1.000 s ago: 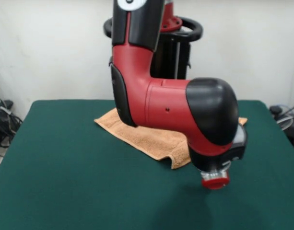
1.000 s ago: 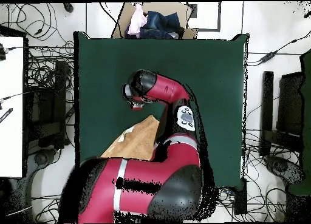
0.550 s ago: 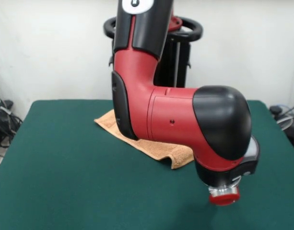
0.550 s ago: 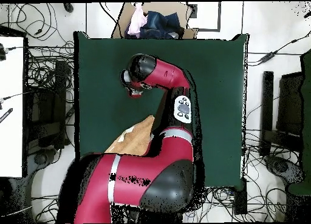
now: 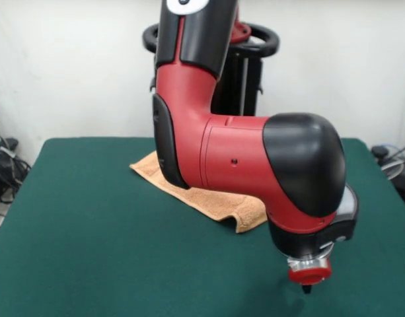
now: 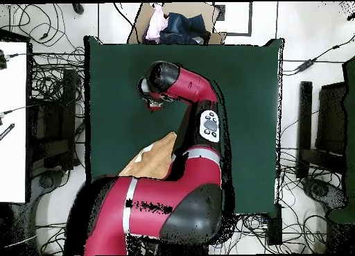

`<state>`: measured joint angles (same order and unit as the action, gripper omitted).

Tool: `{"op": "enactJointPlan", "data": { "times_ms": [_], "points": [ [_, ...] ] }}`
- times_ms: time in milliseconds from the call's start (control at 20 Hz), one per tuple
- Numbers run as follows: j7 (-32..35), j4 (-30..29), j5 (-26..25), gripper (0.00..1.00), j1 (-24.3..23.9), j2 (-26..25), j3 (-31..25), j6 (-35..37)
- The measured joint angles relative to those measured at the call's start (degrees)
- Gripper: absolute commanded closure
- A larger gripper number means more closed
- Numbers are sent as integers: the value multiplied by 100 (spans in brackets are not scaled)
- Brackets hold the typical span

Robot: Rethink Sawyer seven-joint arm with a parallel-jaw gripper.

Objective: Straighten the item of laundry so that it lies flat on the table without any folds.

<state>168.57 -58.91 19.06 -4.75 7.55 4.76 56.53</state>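
Observation:
The peach-orange item of laundry lies on the far half of the dark green table, largely hidden behind my red arm. Its near corner is turned up into a small fold. In the overhead view the item of laundry pokes out from under the arm near the robot's side of the table. My gripper hangs below the red wrist ring, over bare green cloth in front of and to the right of the folded corner, apart from it. From overhead the gripper is mostly covered by the wrist. Nothing shows in it.
A cardboard box with clothes sits just past the table's far edge in the overhead view. Cables lie all round the table. A white surface stands at the left.
The wrist has swung away from the towel towards the table's front side and risen a little. The towel has not moved.

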Motion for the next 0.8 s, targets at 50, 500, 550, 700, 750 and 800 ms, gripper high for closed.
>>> {"op": "enactJointPlan", "data": {
  "times_ms": [50, 500, 550, 700, 750, 800],
  "points": [
    [0, -37, 16, 0, -3, 13, 1, -35],
    [0, -913, 55, 0, -140, 321, 0, -993],
    [0, -1140, 54, 0, -202, 390, -2, -1286],
    [0, -1651, 61, 0, -366, 540, -9, -1916],
    [0, -1763, 67, 0, -405, 574, -15, -2042],
    [0, -1997, 72, 0, -480, 679, -72, -2278]
  ]
}}
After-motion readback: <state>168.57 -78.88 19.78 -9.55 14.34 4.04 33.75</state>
